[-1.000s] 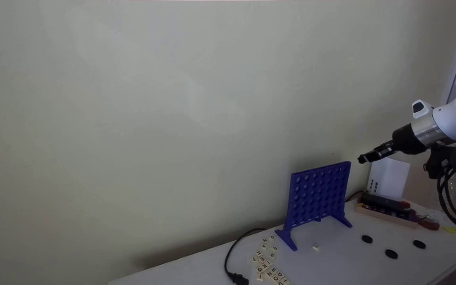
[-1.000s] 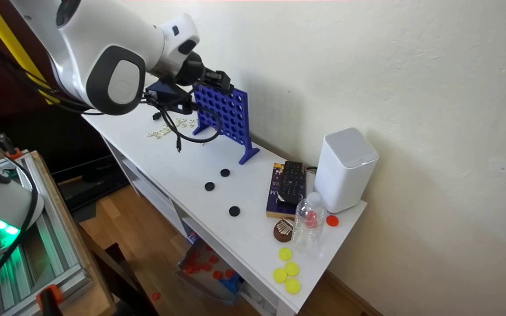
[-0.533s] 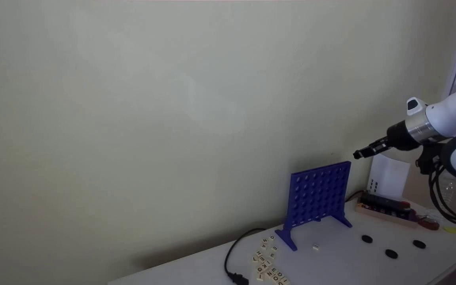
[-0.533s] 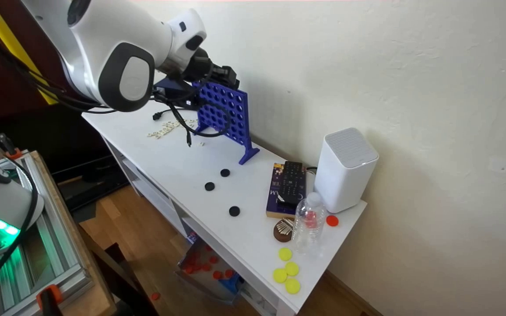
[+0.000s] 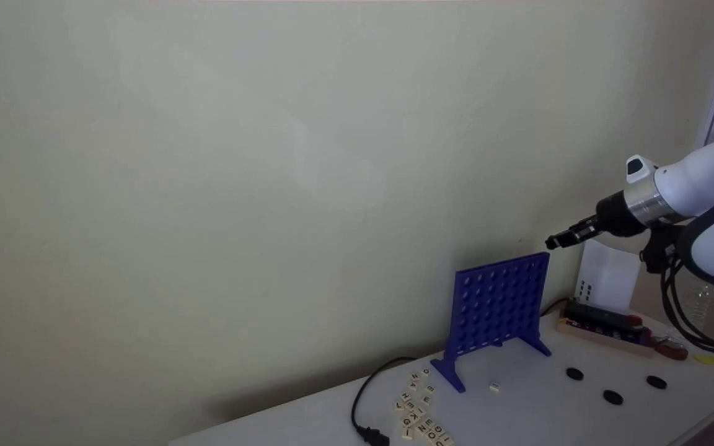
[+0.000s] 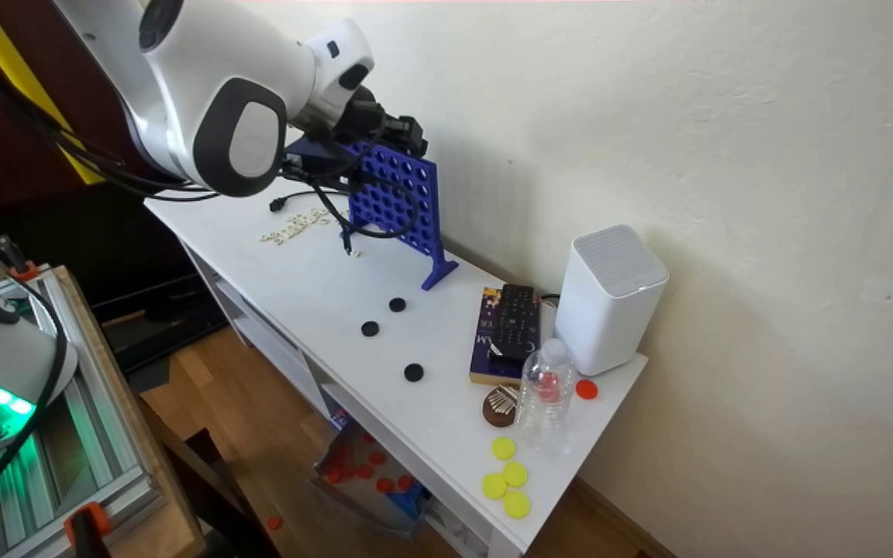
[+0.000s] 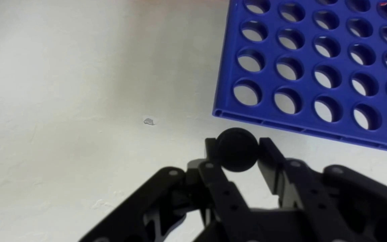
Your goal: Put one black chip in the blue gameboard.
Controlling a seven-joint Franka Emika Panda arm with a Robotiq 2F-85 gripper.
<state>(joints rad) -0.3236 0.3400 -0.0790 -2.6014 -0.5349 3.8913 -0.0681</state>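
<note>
The blue gameboard (image 5: 498, 303) stands upright on its feet near the wall; it also shows in an exterior view (image 6: 431, 209) and in the wrist view (image 7: 270, 80). My gripper (image 5: 550, 243) is up by the board's top corner, and in an exterior view (image 6: 420, 143) it overlaps the board's top edge. In the wrist view the gripper (image 7: 238, 148) is shut on a black chip (image 7: 237, 151), held by its sides with its round face showing. The chip appears just beyond the board's slotted top edge, apart from it. Three other black chips (image 5: 613, 397) (image 6: 414, 373) lie flat on the table.
A white box (image 6: 609, 310), a book with a remote (image 6: 515, 325), a clear bottle (image 6: 546, 395) and yellow chips (image 6: 516, 505) stand or lie toward the table's end. Letter tiles (image 5: 416, 415) and a black cable (image 5: 357, 396) lie beyond the board. The wall is close behind it.
The arm and gripper have moved toward the gameboard: leftward in an exterior view, rightward and slightly up in an exterior view. The board and the table's chips have not moved.
</note>
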